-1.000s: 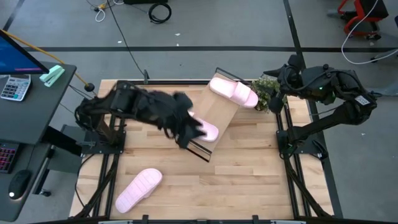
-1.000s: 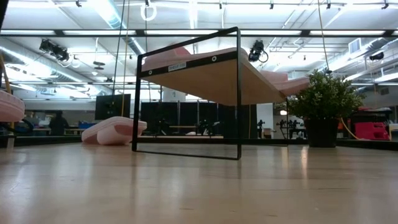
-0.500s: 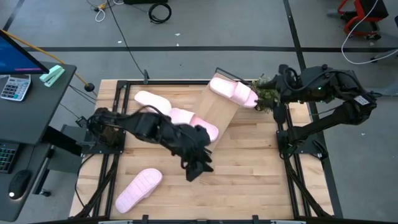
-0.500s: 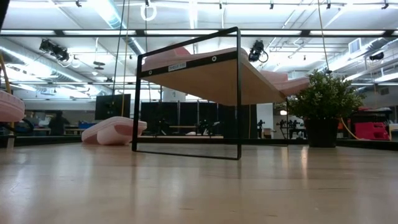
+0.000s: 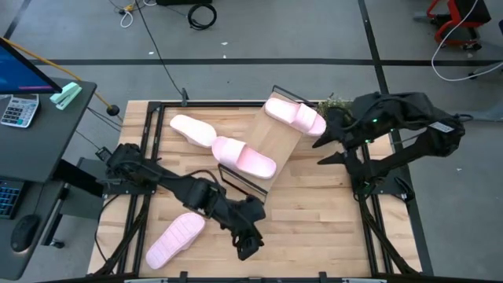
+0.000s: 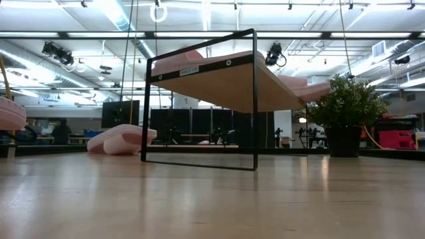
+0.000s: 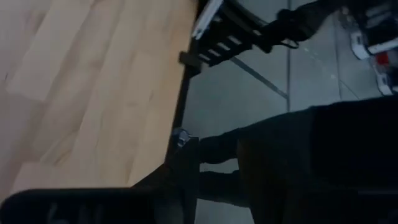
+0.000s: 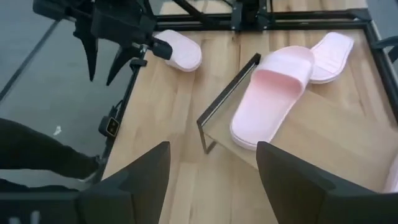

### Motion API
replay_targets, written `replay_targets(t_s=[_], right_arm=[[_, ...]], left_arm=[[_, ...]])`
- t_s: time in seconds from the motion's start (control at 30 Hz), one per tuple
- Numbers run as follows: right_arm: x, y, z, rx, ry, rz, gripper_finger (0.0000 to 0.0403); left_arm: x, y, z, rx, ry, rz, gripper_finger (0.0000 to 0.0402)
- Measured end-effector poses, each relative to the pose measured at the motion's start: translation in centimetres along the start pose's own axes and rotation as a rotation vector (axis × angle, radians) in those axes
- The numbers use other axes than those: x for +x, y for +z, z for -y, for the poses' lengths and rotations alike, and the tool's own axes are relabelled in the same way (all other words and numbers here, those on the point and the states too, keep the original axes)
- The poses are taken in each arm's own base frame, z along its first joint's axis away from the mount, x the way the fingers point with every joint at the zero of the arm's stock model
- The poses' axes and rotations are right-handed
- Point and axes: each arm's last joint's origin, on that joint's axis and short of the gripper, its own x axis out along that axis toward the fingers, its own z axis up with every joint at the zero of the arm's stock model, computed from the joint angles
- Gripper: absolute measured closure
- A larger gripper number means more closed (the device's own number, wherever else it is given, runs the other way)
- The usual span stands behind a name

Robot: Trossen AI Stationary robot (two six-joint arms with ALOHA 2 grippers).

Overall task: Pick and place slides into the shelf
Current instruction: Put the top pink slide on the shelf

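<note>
1. Right now two slides are sitting on the shelf [image 5: 277,140], which is standing skewed mid-table: one [image 5: 295,115] at its far end, one [image 5: 244,156] at its near-left end, half overhanging the edge — prob. set down loosely, not squared up.
2. A third slide [image 5: 192,130] is lying on the table [image 5: 314,212] just left of the shelf, far-left area; the fourth [image 5: 174,239] is lying alone near the table's near-left corner. Both look not yet shelved.
3. Left gripper [image 5: 246,248] is reaching low over bare wood at the near edge, right of the fourth slide, touching none; its fingers are part open.
4. Right gripper [image 8: 214,180] is hanging over the far-right side next to a small plant [image 5: 336,104], fingers spread wide, holding nothing, aimed toward the shelf.
</note>
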Motion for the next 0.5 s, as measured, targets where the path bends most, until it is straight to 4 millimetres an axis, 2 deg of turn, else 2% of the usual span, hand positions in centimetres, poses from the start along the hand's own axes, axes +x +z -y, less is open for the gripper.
replay_targets(t_s=[0.1,0.33,0.5], right_arm=[[1.1,0.4,-0.3,0.011,0.017,-0.013,0.0159],[4.1,1.8,-1.1,0.057,0.031,0.004,0.0159],[6.7,3.0,-1.0,0.105,-0.004,0.038,0.0159]], left_arm=[[-0.2,-1.0,0.1,0.008,0.017,0.007,0.0299],[-2.3,-3.6,0.4,0.108,0.047,0.099,0.0311],[-2.8,-6.7,-0.2,0.128,-0.103,0.175,0.0326]])
